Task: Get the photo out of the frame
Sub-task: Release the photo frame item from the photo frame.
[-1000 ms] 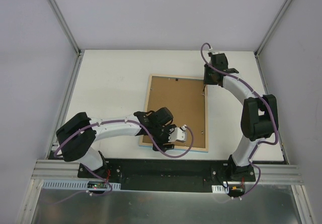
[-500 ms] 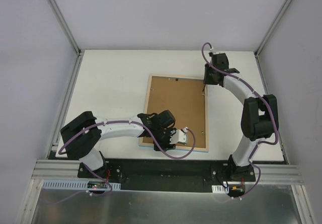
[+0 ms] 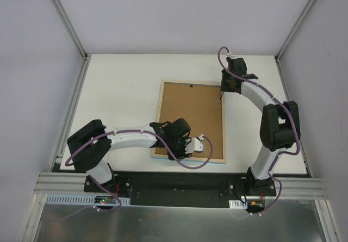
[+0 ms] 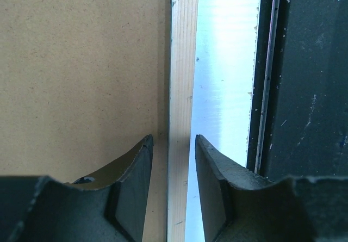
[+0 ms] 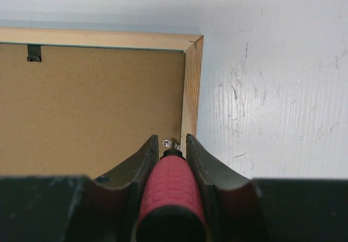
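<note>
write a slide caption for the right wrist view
Right end effector shut on a red-handled tool, tip at a metal tab inside the rim of the face-down frame

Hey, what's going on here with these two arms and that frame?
The frame lies face down on the table, with its brown backing board in place. The left gripper straddles the frame's near wooden rim, jaws open on either side and not yet clamped. The right gripper holds a red-handled tool, its tip at the rim's inner edge near the far right corner.
</note>
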Tool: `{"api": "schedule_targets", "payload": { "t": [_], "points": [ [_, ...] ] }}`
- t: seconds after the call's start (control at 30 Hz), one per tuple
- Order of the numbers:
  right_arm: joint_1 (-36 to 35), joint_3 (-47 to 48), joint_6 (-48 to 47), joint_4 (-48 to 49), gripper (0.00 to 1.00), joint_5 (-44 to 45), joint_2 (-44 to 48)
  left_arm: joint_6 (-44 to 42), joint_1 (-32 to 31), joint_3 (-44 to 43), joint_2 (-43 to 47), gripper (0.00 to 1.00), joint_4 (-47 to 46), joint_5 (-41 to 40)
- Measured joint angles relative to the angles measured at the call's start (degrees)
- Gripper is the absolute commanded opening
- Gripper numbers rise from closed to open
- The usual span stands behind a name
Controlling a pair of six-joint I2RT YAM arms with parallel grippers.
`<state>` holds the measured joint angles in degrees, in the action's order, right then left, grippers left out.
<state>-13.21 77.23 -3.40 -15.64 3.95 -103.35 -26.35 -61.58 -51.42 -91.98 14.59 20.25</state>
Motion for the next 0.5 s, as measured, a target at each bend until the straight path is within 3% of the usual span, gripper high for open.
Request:
{"api": "schedule_targets", "payload": {
  "t": [0.5],
  "points": [
    [0.00, 0.00, -0.11, -0.02, 0.01, 1.51, -0.55, 0.50, 0.00, -0.37, -0.50, 0.33, -0.66, -0.20]
  ]
}}
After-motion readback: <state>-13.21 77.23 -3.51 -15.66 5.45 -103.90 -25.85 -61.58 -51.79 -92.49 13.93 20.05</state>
